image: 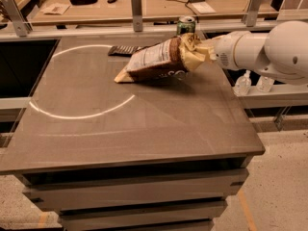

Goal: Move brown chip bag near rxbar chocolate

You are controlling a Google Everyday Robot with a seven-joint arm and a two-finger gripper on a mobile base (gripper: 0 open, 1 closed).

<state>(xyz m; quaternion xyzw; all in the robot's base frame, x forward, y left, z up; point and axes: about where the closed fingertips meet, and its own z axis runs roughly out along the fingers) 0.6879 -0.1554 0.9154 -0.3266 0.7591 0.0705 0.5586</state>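
The brown chip bag [159,59] is large and crinkly, brown and cream-yellow with a white label panel. It lies tilted at the far middle of the table, its left corner touching the surface and its right end lifted. My gripper [202,49] comes in from the right on a white arm and is shut on the bag's cream-yellow right end. The rxbar chocolate [122,49] is a small flat dark bar lying just behind the bag's left end, near the table's far edge; part of it is hidden by the bag.
A green can [186,25] stands at the table's far edge right behind the bag and gripper. The grey table [120,129] has a pale ring marked on its left half. A cluttered bench lies beyond. White bottles [243,83] stand lower right of the table.
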